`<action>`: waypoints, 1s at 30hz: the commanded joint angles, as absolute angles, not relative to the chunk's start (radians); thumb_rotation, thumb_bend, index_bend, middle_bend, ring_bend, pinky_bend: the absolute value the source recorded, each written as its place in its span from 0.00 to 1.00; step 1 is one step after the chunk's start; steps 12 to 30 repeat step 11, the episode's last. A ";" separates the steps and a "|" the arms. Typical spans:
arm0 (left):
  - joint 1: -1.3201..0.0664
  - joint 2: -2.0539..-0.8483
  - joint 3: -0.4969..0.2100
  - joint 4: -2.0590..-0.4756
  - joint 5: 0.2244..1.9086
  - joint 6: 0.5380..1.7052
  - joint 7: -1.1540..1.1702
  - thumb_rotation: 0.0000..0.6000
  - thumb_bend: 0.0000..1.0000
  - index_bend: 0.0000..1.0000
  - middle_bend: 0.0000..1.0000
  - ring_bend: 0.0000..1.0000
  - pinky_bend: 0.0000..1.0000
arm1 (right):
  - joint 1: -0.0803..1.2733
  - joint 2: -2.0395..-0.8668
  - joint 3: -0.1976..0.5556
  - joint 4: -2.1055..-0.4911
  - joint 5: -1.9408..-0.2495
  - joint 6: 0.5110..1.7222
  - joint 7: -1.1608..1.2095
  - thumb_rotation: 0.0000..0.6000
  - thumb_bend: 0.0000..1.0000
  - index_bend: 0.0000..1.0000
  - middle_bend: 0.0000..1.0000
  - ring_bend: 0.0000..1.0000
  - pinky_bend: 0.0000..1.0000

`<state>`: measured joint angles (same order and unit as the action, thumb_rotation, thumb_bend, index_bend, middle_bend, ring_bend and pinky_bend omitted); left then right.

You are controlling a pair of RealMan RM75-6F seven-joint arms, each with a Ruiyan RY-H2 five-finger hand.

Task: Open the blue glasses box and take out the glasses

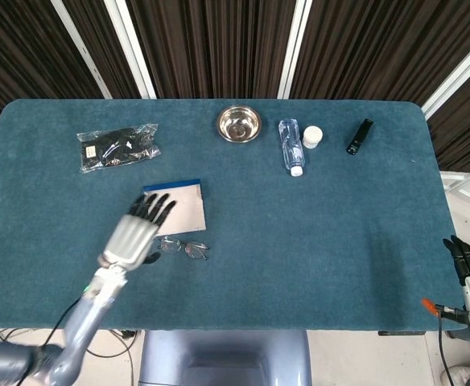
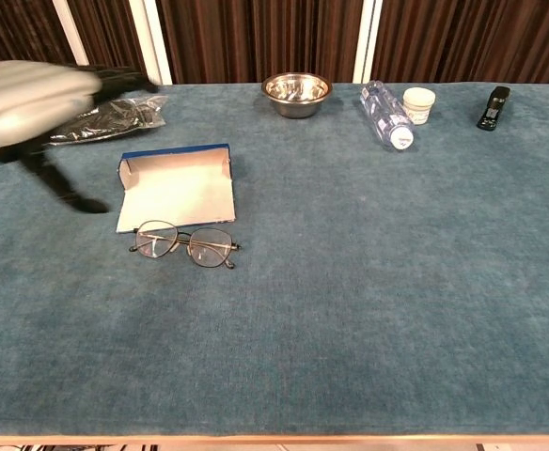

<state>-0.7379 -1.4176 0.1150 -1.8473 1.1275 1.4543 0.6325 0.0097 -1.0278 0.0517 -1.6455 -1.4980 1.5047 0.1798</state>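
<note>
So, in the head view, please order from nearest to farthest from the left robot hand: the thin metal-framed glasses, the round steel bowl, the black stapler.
From the left robot hand:
1. Thin metal-framed glasses, just to its right, on the cloth in front of the open blue glasses box.
2. Round steel bowl, at the far edge, centre.
3. Black stapler, far right corner.

- glasses (image 2: 184, 245) are on the table (image 2: 368, 282), right in front of the open glasses box (image 2: 176, 186)
- bag (image 1: 117, 146) sits behind the box, off to the left
- bowl (image 1: 238, 124), bottle (image 1: 291, 145), cup (image 1: 312, 137), stapler (image 1: 360, 137) run left to right along the back
</note>
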 commanded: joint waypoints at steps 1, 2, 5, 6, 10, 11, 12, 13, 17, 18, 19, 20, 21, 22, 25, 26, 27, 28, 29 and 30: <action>-0.592 -1.348 0.232 -1.795 1.259 1.591 0.545 1.00 0.04 0.00 0.00 0.00 0.03 | 0.006 -1.042 0.058 -1.631 -1.503 1.522 0.160 1.00 0.16 0.00 0.00 0.00 0.20; -0.571 -1.341 0.241 -1.785 1.269 1.611 0.538 1.00 0.04 0.00 0.00 0.00 0.03 | 0.006 -1.044 0.059 -1.629 -1.504 1.524 0.155 1.00 0.16 0.00 0.00 0.00 0.20; -0.492 -1.321 0.260 -1.746 1.300 1.683 0.498 1.00 0.04 0.00 0.00 0.00 0.03 | 0.005 -1.053 0.060 -1.621 -1.509 1.535 0.137 1.00 0.16 0.00 0.00 0.00 0.20; -0.477 -1.318 0.262 -1.735 1.309 1.696 0.489 1.00 0.04 0.00 0.00 0.00 0.03 | 0.005 -1.055 0.061 -1.619 -1.510 1.537 0.133 1.00 0.16 0.00 0.00 0.00 0.20; -0.415 -1.307 0.261 -1.683 1.338 1.742 0.445 1.00 0.04 0.00 0.00 0.00 0.03 | 0.004 -1.062 0.061 -1.615 -1.511 1.541 0.119 1.00 0.16 0.00 0.00 0.00 0.20; -0.400 -1.307 0.258 -1.666 1.347 1.750 0.427 1.00 0.04 0.00 0.00 0.00 0.03 | 0.004 -1.063 0.061 -1.615 -1.511 1.542 0.115 1.00 0.16 0.00 0.00 0.00 0.20; -0.400 -1.307 0.258 -1.666 1.347 1.750 0.427 1.00 0.04 0.00 0.00 0.00 0.03 | 0.004 -1.063 0.061 -1.615 -1.511 1.542 0.115 1.00 0.16 0.00 0.00 0.00 0.20; -0.400 -1.307 0.258 -1.666 1.347 1.750 0.427 1.00 0.04 0.00 0.00 0.00 0.03 | 0.004 -1.063 0.061 -1.615 -1.511 1.542 0.115 1.00 0.16 0.00 0.00 0.00 0.20; -0.400 -1.307 0.258 -1.666 1.347 1.750 0.427 1.00 0.04 0.00 0.00 0.00 0.03 | 0.004 -1.063 0.061 -1.615 -1.511 1.542 0.115 1.00 0.16 0.00 0.00 0.00 0.20; -0.400 -1.307 0.258 -1.666 1.347 1.750 0.427 1.00 0.04 0.00 0.00 0.00 0.03 | 0.004 -1.063 0.061 -1.615 -1.511 1.542 0.115 1.00 0.16 0.00 0.00 0.00 0.20; -0.400 -1.307 0.258 -1.666 1.347 1.750 0.427 1.00 0.04 0.00 0.00 0.00 0.03 | 0.004 -1.063 0.061 -1.615 -1.511 1.542 0.115 1.00 0.16 0.00 0.00 0.00 0.20; -0.400 -1.307 0.258 -1.666 1.347 1.750 0.427 1.00 0.04 0.00 0.00 0.00 0.03 | 0.004 -1.063 0.061 -1.615 -1.511 1.542 0.115 1.00 0.16 0.00 0.00 0.00 0.20; -0.400 -1.307 0.258 -1.666 1.347 1.750 0.427 1.00 0.04 0.00 0.00 0.00 0.03 | 0.004 -1.063 0.061 -1.615 -1.511 1.542 0.115 1.00 0.16 0.00 0.00 0.00 0.20; -0.400 -1.307 0.258 -1.666 1.347 1.750 0.427 1.00 0.04 0.00 0.00 0.00 0.03 | 0.004 -1.063 0.061 -1.615 -1.511 1.542 0.115 1.00 0.16 0.00 0.00 0.00 0.20; -0.400 -1.307 0.258 -1.666 1.347 1.750 0.427 1.00 0.04 0.00 0.00 0.00 0.03 | 0.004 -1.063 0.061 -1.615 -1.511 1.542 0.115 1.00 0.16 0.00 0.00 0.00 0.20; -0.400 -1.307 0.258 -1.666 1.347 1.750 0.427 1.00 0.04 0.00 0.00 0.00 0.03 | 0.004 -1.063 0.061 -1.615 -1.511 1.542 0.115 1.00 0.16 0.00 0.00 0.00 0.20; -0.400 -1.307 0.258 -1.666 1.347 1.750 0.427 1.00 0.04 0.00 0.00 0.00 0.03 | 0.004 -1.063 0.061 -1.615 -1.511 1.542 0.115 1.00 0.16 0.00 0.00 0.00 0.20; -0.400 -1.307 0.258 -1.666 1.347 1.750 0.427 1.00 0.04 0.00 0.00 0.00 0.03 | 0.004 -1.063 0.061 -1.615 -1.511 1.542 0.115 1.00 0.16 0.00 0.00 0.00 0.20; -0.400 -1.307 0.258 -1.666 1.347 1.750 0.427 1.00 0.04 0.00 0.00 0.00 0.03 | 0.004 -1.063 0.061 -1.615 -1.511 1.542 0.115 1.00 0.16 0.00 0.00 0.00 0.20; -0.400 -1.307 0.258 -1.666 1.347 1.750 0.427 1.00 0.04 0.00 0.00 0.00 0.03 | 0.004 -1.063 0.061 -1.615 -1.511 1.542 0.115 1.00 0.16 0.00 0.00 0.00 0.20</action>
